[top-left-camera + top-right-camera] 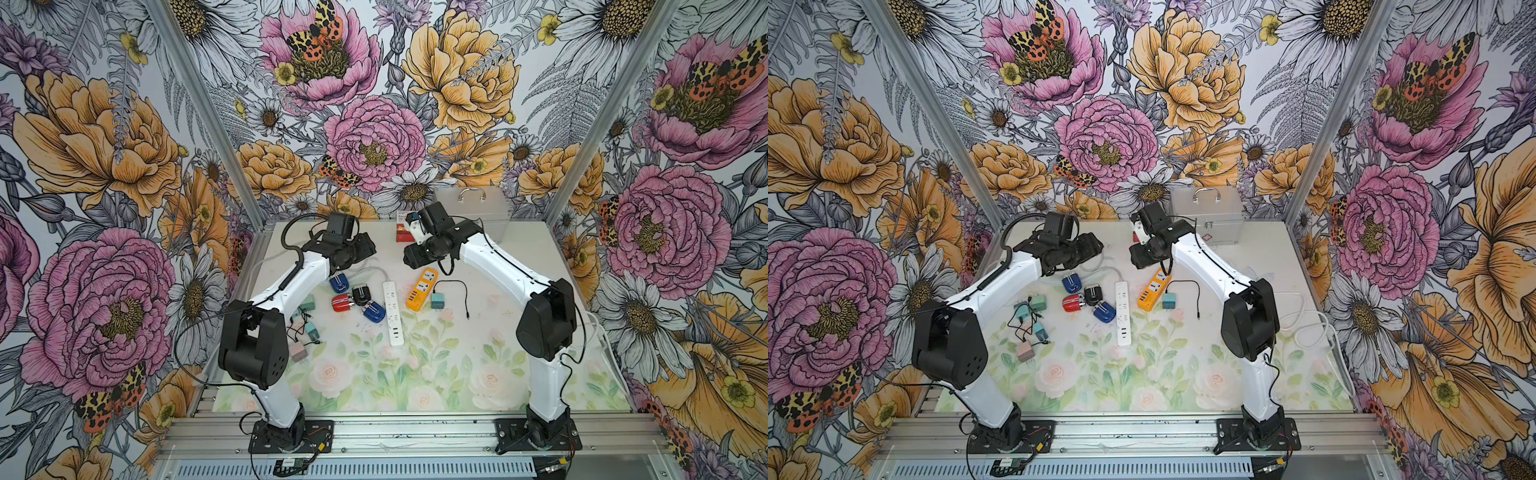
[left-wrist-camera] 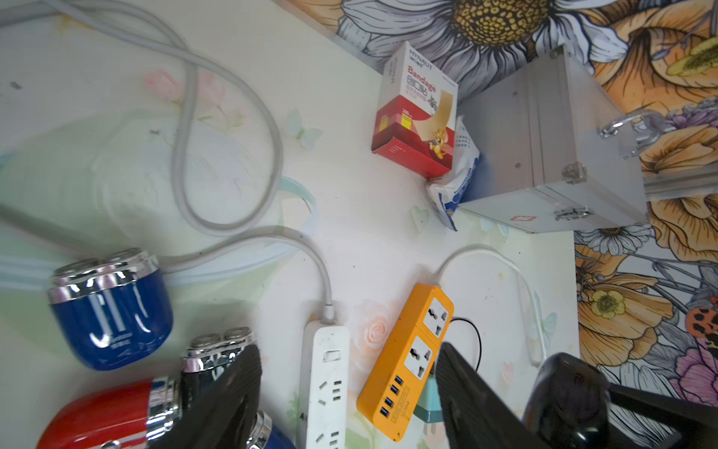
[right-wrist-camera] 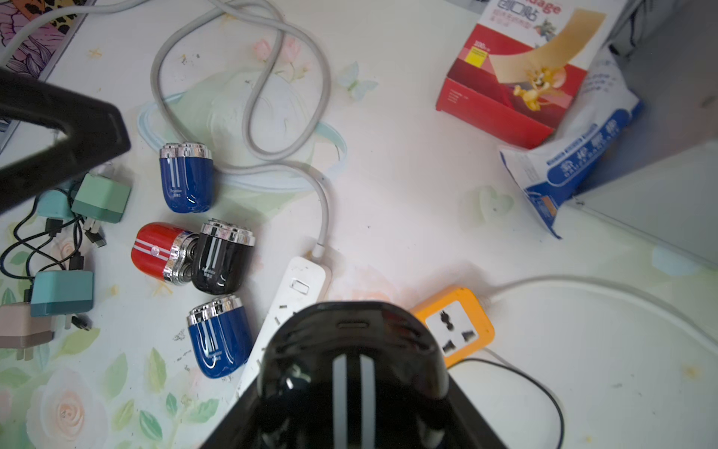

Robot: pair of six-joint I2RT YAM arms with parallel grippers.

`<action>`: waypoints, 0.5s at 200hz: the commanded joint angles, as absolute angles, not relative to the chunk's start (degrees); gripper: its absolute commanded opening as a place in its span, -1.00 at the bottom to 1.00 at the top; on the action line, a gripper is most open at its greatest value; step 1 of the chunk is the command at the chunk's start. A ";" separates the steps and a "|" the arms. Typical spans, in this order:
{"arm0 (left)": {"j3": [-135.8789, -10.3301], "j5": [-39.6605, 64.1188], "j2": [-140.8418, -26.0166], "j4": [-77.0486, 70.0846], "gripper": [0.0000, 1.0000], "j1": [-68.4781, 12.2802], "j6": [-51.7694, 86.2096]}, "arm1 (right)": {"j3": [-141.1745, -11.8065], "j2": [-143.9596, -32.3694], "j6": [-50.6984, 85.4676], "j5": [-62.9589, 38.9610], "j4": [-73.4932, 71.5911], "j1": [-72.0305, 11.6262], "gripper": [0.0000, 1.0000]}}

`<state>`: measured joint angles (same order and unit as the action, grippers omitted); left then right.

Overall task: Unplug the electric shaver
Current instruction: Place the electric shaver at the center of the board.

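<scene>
Nearest us on the left of the flowered mat (image 1: pixel 415 374) lies a clutter of chargers: a pink adapter (image 1: pixel 298 352) closest, with teal adapters (image 1: pixel 311 330) just behind it. Toward the middle, the white strip (image 1: pixel 392 313) runs away from us. To its left we see four shavers lying on the mat. A near blue shaver (image 1: pixel 373 311) lies just beside the strip, a red shaver (image 1: pixel 343 303) lies with its head against the side of a loose black shaver (image 1: pixel 360 293), and a far blue shaver (image 1: pixel 338 282) lies beyond them. Right of the white strip sits the orange strip (image 1: pixel 422 289), with a lone teal adapter (image 1: pixel 436 300) just beside it, its prongs showing. Its black cable (image 1: pixel 459 286) loops over the mat, and the plug end (image 1: pixel 468 318) lies there apart from everything else. Farther back, both grippers hang above the table, facing each other. The left gripper (image 2: pixel 347 350) has its fingers (image 2: pixel 233 388) spread with nothing between them, above the mat behind the far blue shaver. The right gripper (image 3: pixel 351 400) pinches the black shaver (image 3: pixel 349 342), the task's thing. It holds the shaver in the air just beyond the orange strip's far end, port end turned away from the wrist. Behind them we find a bandage box (image 2: pixel 415 112), with a gauze bag (image 2: pixel 454 182) between it and a metal case (image 2: pixel 544 136) standing against the back wall.
</scene>
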<state>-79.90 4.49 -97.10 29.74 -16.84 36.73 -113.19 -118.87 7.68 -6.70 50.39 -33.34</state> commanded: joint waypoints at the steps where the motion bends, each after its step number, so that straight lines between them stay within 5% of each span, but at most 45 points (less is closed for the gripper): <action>1: -78.11 3.39 -94.13 30.50 0.44 -14.25 34.34 | -120.07 -124.42 4.36 -4.78 49.75 -36.68 -0.38; 100: -74.28 3.87 -89.77 30.53 0.44 -9.54 32.09 | -133.51 -141.44 1.67 -2.30 48.35 -42.19 -0.36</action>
